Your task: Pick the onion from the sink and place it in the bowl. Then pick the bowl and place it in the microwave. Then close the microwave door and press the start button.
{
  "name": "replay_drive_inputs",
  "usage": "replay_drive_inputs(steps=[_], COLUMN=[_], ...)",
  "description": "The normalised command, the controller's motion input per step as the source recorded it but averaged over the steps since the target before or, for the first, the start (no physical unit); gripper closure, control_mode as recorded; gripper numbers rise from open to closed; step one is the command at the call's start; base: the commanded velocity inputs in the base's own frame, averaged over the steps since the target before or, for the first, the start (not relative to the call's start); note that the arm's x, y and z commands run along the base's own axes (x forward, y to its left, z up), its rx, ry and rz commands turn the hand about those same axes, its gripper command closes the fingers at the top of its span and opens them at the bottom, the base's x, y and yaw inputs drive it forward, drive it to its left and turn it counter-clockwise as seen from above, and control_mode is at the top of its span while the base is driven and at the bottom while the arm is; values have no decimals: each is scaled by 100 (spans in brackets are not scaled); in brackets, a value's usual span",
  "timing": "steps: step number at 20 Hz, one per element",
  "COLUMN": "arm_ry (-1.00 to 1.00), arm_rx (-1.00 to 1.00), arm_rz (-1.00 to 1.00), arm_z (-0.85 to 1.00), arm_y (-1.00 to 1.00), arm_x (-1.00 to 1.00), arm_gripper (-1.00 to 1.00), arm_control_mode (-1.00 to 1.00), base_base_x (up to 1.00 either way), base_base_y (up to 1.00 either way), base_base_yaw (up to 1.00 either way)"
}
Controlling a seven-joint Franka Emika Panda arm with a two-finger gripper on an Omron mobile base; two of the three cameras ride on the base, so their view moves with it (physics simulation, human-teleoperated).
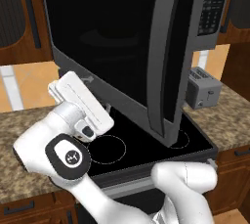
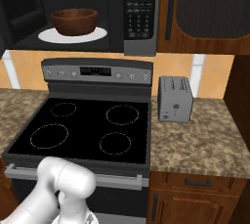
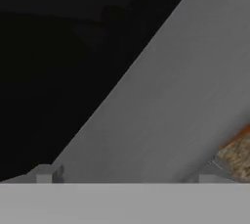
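The gripper (image 3: 122,181) is spread wide against the microwave door (image 1: 112,56) just ahead — flat, steady pushing is advised.

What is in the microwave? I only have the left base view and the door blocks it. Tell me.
Observer: A wooden bowl stands on the white turntable plate inside the microwave, as the right base view shows.
Operator: Good. Now check the hand view and report how the hand stands to the door.
Observer: The fingers are spread wide apart with nothing between them, and the grey frame of the microwave door lies close in front of them, with its black glass beside it.
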Motion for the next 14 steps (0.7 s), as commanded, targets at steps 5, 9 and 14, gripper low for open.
replay_drive_inputs(steps=[5,9,14], arm_ry=[-3,-13,-5], arm_rx=[38,37,32], arm_rz=[27,32,32], arm_z=[54,25,15], arm_y=[-100,-100,-99], arm_x=[17,27,42], arm_gripper=[-100,-100,-100], arm_control_mode=[-100,-100,-100], base_base_x=[0,0,0], base_base_y=[0,0,0], base_base_yaw=[0,0,0])
